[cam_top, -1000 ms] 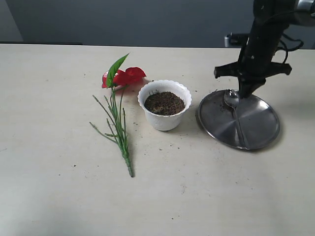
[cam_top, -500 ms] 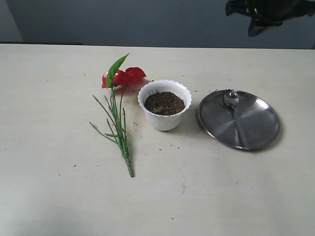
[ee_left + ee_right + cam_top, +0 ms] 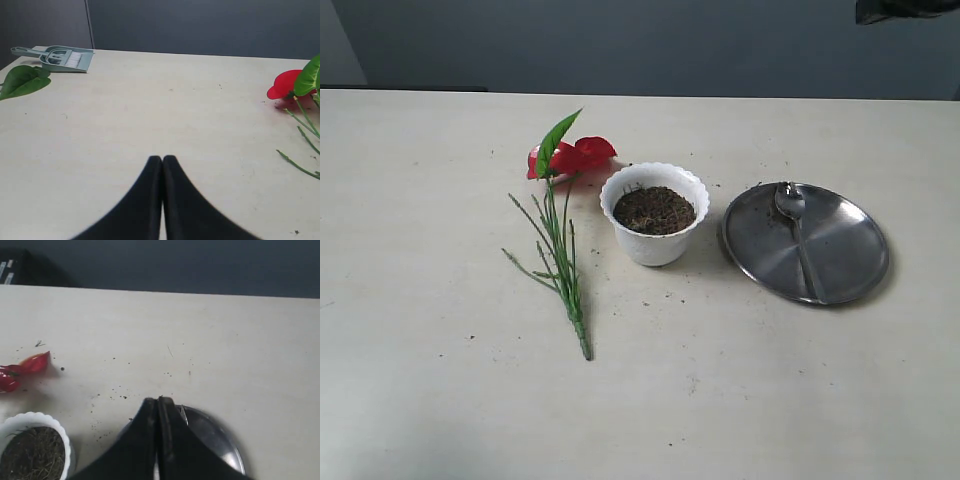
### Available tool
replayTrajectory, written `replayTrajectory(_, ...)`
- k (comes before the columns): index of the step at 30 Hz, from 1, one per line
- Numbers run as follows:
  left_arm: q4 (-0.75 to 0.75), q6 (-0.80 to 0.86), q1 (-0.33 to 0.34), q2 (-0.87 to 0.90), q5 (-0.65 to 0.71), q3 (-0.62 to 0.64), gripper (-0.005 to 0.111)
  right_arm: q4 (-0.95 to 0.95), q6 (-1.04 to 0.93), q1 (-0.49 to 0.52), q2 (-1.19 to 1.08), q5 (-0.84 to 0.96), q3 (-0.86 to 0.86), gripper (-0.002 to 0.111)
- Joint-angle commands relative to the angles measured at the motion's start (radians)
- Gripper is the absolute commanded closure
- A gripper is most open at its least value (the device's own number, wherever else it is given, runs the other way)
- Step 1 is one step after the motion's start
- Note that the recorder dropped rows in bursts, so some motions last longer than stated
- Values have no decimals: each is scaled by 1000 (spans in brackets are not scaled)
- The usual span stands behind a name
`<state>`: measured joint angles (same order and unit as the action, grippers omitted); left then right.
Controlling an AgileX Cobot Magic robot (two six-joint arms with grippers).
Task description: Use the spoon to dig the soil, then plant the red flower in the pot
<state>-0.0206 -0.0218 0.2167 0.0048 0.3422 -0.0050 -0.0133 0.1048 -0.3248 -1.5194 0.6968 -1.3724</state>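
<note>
The spoon (image 3: 797,232) lies on the round steel plate (image 3: 850,255), its bowl toward the far rim. The white scalloped pot (image 3: 653,244) stands left of the plate and holds dark soil (image 3: 654,210). The red flower (image 3: 582,154) lies flat on the table left of the pot, stems (image 3: 563,275) pointing toward the front. My right gripper (image 3: 158,401) is shut and empty, high above the plate (image 3: 220,440), with the pot (image 3: 30,418) and soil (image 3: 34,455) to one side. My left gripper (image 3: 162,159) is shut and empty over bare table, the red flower (image 3: 284,84) off to its side.
A green dustpan with a brush (image 3: 59,56) and a loose green leaf (image 3: 22,81) lie near the far table corner on the left arm's side. Soil crumbs (image 3: 112,390) dot the table between pot and plate. Only a dark piece of the right arm (image 3: 905,8) shows in the exterior view.
The right arm has lifted straight up from the plate and almost left the exterior view. The spoon stays lying on the plate. Flower and pot have not moved.
</note>
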Motion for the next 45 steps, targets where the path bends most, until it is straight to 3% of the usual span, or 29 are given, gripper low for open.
replayTrajectory(1, -1, 1, 1, -5, -6, 5, 107, -4, 1, 5, 146, -132, 150, 108)
replayTrajectory(8, -1, 1, 1, -5, -6, 5, 107, -1, 25, 5, 353, -78, 279, 108)
replayTrajectory(16, -1, 1, 1, -5, -6, 5, 107, 3, 25, 5, 467, 78, 290, 108)
replayTrajectory(29, -1, 1, 1, -5, -6, 5, 107, 64, 25, 6, 532, 43, 290, 108)
replayTrajectory(36, -1, 1, 1, -5, -6, 5, 107, 74, 25, 213, 715, 170, 303, 108)
replayTrajectory(39, -1, 1, 1, -5, -6, 5, 107, 74, 25, 313, 824, 72, 401, 108)
replayTrajectory(45, -1, 1, 1, -5, -6, 5, 107, 102, 27, 406, 1004, -61, 583, 108)
